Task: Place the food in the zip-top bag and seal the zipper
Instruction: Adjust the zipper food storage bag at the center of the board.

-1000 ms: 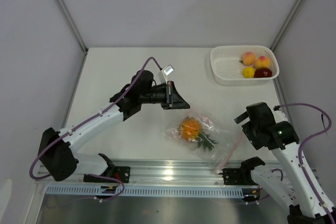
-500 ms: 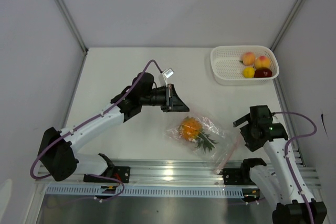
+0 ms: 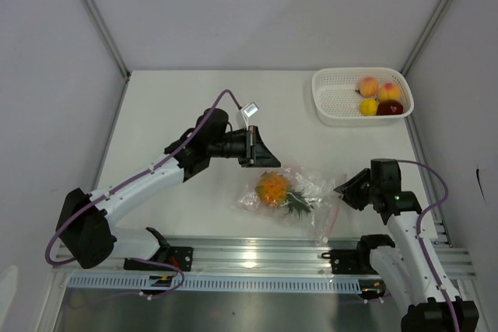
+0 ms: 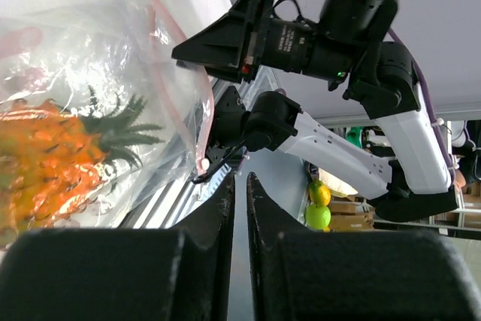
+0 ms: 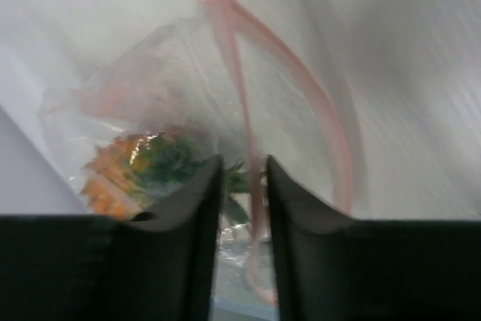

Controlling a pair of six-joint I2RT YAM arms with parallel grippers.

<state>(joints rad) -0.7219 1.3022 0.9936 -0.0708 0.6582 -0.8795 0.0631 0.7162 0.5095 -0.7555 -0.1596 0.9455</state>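
Right pincer (image 3: 340,189) now low at bag's mouth, jaws narrowed from wide, straddling zipper (image 3: 331,219); firm pinch cannot be told. Bag (image 3: 311,188) with pineapple (image 3: 272,189) has slid left toward left pincer (image 3: 274,159), which is nearly shut, empty. Sealing likely starting, yet peaches (image 3: 369,85) sit in basket (image 3: 323,106). Bag near front edge of table (image 3: 171,114); open room behind.
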